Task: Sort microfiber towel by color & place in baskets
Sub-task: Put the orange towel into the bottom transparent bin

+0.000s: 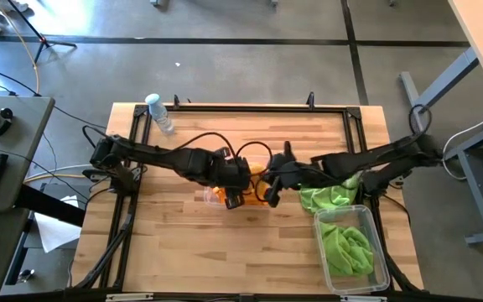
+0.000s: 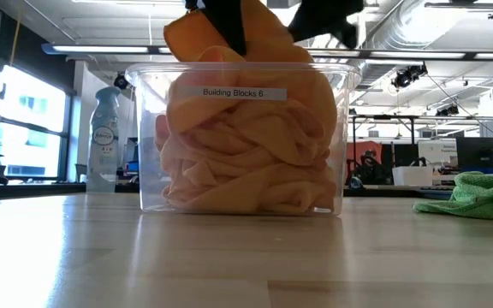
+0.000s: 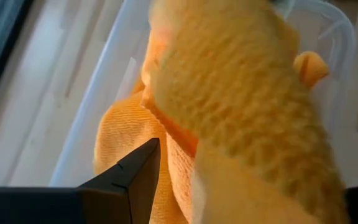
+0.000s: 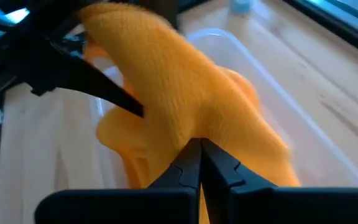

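Both grippers meet over the clear plastic tub packed with orange cloths (image 1: 225,195) at the middle of the table: my left gripper (image 3: 166,180) has its fingers partly open beside the top orange fuzzy towel (image 3: 247,118), while my right gripper (image 4: 200,163) has its jaws pressed together, seemingly pinching that same towel's edge (I can't see any cloth between the tips, so that's my reading). My worry is that this tub is heaped above its rim; if the right arm pulls away with the cloth caught, it could drag the towel, or the pile under it, back out onto the wooden table (image 1: 183,252). That towel sits draped on top of the heap, directly under and against both grippers. Off to the right lies a loose lime green towel (image 1: 329,197), and farther still the second clear tub holding green cloths (image 1: 350,248), well apart from both grippers.
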Controlling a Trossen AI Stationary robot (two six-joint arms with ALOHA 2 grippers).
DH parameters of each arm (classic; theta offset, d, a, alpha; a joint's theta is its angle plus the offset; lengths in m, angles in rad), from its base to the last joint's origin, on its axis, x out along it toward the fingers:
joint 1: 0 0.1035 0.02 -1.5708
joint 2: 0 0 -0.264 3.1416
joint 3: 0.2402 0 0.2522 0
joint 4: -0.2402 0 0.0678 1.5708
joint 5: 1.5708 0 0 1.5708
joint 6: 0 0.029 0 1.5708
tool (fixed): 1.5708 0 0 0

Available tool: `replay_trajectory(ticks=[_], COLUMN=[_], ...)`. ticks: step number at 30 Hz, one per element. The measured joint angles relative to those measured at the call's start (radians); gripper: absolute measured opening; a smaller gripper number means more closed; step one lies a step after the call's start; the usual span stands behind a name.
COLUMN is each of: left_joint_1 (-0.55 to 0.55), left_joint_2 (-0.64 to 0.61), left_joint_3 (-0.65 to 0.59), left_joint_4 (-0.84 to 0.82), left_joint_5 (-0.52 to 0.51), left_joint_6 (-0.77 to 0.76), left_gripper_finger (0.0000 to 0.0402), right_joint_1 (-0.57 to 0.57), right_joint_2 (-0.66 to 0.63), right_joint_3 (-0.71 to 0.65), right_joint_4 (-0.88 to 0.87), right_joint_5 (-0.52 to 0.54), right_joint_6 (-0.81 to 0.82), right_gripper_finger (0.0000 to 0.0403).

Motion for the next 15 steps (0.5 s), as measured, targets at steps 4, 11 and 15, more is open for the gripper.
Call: replay_trajectory(ticks=[4,11,15], left_joint_1=[-0.016,-0.017,-0.021], left_joint_2=[0.000,-0.025,-0.082], left_joint_3=[0.000,-0.001,-0.019], left_joint_4=[-0.002,-0.051,-0.067], left_joint_5=[-0.043,-0.037,-0.040], left_joint_6=[0.002,0.033,0.034], left_gripper_finger=[0.0188,0.0188,0.0188], right_joint_1=[-0.016,-0.059,-0.076], right_joint_2=[0.078,0.209,0.251], right_joint_3=[0.000,0.000,0.004], right_joint_4=[0.073,0.062,0.086], right_joint_5=[-0.031,-0.146,-0.186], right_joint_6=[-0.035,0.010,0.027], right_gripper_finger=[0.0000,0.0000,0.0000])
